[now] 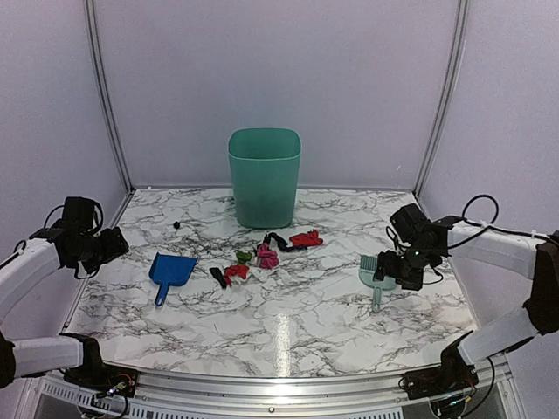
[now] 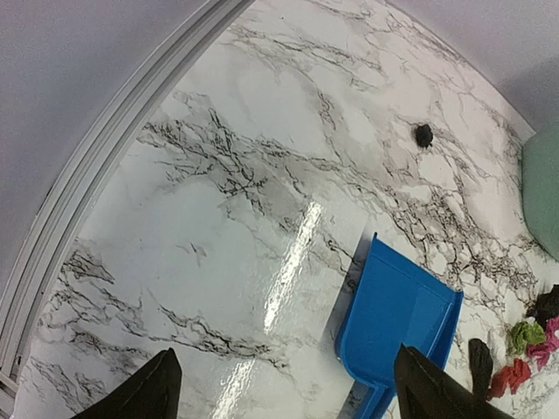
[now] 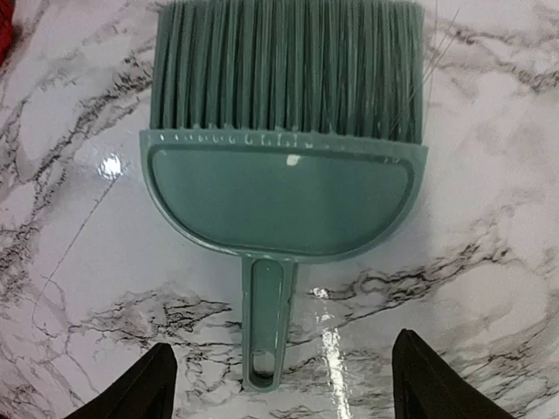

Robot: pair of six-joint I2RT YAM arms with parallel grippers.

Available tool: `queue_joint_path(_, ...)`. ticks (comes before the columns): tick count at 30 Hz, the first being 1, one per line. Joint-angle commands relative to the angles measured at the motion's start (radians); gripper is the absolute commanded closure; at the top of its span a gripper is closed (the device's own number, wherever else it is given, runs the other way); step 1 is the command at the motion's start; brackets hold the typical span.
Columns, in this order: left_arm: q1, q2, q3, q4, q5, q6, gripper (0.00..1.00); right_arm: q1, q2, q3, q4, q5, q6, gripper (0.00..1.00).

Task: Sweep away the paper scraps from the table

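Both claws stand spread, with nothing between their fingers. The left gripper (image 2: 284, 388) hangs over bare marble near the table's (image 1: 288, 323) left edge. The right gripper (image 3: 279, 380) hangs over the hand brush (image 3: 279, 201) near the right edge. In the right wrist view its dark fingers (image 3: 148, 393) show one on each side of the brush handle, with marble visible between each finger and the handle.

The paper scraps (image 1: 266, 256) lie in a loose string a little behind the middle of the table. A red one sits at the far right end of the string, touching a black strip. A magenta one and a green one lie close together in the middle. A second red one and a black one lie at the near left end. One small black ball lies well apart from the rest, toward the far left corner.

Just left of the string, the blue dustpan (image 1: 172, 269) lies flat, its handle pointing toward the near edge. The black scrap at the string's left end lies near the pan's right side, not on it. The green brush lies flat on the other side of the scraps, well apart from them, bristles toward the far edge and handle toward the near edge. A teal bin (image 1: 264, 179) stands upright at the middle of the far edge, behind the scraps.
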Motion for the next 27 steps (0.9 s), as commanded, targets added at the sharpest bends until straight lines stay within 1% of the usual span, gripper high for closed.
queue_joint_path(1,0.002,-0.018,-0.015,-0.044,0.029,0.02,0.13,0.056,0.098,0.009,-0.033,-0.047,0.083,0.27)
queue_joint_path(4,0.003,0.002,-0.011,-0.045,0.036,0.031,0.15,0.071,0.143,0.028,-0.036,-0.042,0.096,0.33)
queue_joint_path(8,0.004,0.002,-0.012,-0.044,0.036,0.04,0.17,0.072,0.183,0.041,-0.04,-0.033,0.105,0.45)
queue_joint_path(13,0.003,-0.009,-0.013,-0.044,0.028,0.04,0.17,0.075,0.233,0.063,-0.035,-0.039,0.095,0.55)
queue_joint_path(25,-0.007,-0.017,-0.016,-0.044,0.013,0.036,0.18,0.076,0.305,0.082,-0.052,-0.033,0.078,0.8)
queue_joint_path(27,-0.007,-0.019,-0.016,-0.044,0.015,0.038,0.18,0.076,0.307,0.074,-0.042,-0.037,0.076,0.87)
